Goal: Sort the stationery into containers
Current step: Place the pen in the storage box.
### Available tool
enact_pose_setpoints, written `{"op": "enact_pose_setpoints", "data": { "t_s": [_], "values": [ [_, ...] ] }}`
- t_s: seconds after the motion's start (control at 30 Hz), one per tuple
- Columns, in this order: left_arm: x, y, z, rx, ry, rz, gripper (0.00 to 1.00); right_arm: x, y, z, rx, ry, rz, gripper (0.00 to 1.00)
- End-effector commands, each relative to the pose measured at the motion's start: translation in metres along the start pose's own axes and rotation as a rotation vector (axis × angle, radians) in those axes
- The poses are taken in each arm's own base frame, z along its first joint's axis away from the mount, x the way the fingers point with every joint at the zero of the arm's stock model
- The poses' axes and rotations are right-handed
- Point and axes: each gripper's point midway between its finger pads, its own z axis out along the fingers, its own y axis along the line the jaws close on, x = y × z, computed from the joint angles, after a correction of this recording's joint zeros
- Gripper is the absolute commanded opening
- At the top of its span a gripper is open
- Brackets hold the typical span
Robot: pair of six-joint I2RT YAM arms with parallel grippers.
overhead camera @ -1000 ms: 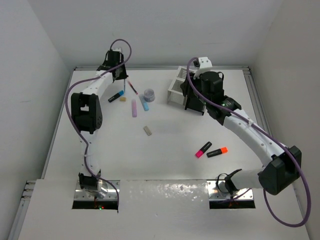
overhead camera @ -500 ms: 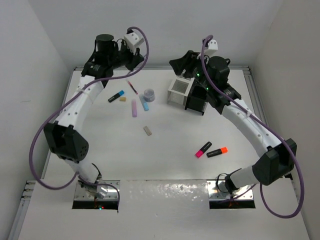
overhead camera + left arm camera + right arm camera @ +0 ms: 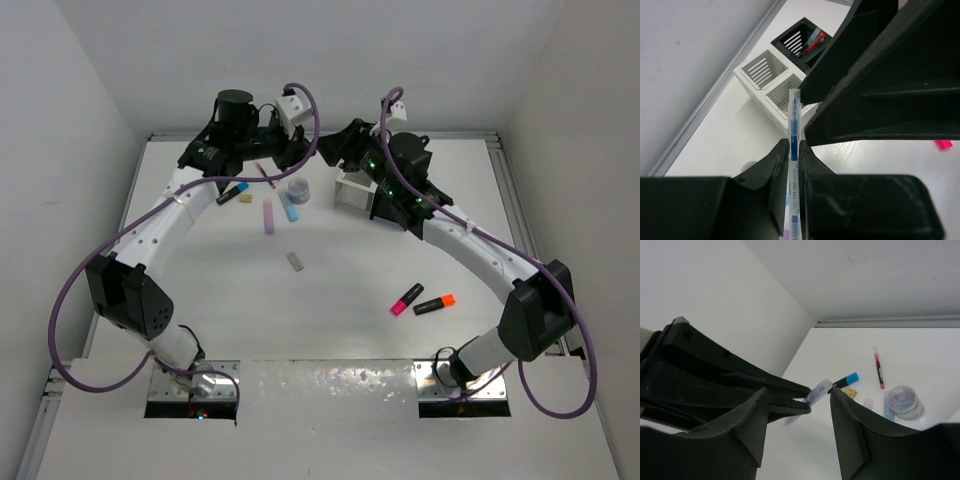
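My left gripper (image 3: 302,150) (image 3: 794,146) is shut on a thin clear-and-blue pen (image 3: 794,115) (image 3: 817,392) and holds it in the air over the back of the table. My right gripper (image 3: 332,150) (image 3: 797,412) is open, with its jaws on either side of the pen's free end and not touching it. The white bin (image 3: 350,186) (image 3: 764,75) and the black bin (image 3: 392,206) (image 3: 799,37) stand joined just right of the grippers. The black bin holds a red pen (image 3: 814,42).
On the table under the grippers lie a blue-ended highlighter (image 3: 232,192) (image 3: 846,380), a beige eraser (image 3: 247,198), a red pen (image 3: 265,175) (image 3: 878,367), a greyish round piece (image 3: 297,188) (image 3: 902,401), a pink stick (image 3: 268,215) and a blue stick (image 3: 289,207). Another beige piece (image 3: 295,260) lies mid-table. Pink (image 3: 406,298) and orange (image 3: 434,304) highlighters lie front right.
My left gripper has risen and swung right. My right gripper has swung left from over the bins. The two now meet in the air at the pen.
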Motion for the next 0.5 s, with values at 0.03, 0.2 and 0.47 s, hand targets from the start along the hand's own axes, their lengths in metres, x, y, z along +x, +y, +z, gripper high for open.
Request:
{"op": "enact_pose_setpoints", "data": {
  "t_s": [0.03, 0.2, 0.47],
  "values": [
    [-0.017, -0.024, 0.003, 0.073, -0.049, 0.009, 0.0, -0.03, 0.016, -0.007, -0.037, -0.126, 0.047, 0.48],
    [-0.02, -0.029, 0.004, 0.079, -0.057, -0.01, 0.0, -0.022, 0.005, -0.011, 0.02, -0.121, 0.045, 0.42],
    [-0.025, -0.033, 0.007, 0.074, -0.071, -0.026, 0.0, -0.008, 0.008, -0.007, 0.014, -0.096, 0.049, 0.21]
  ]
}}
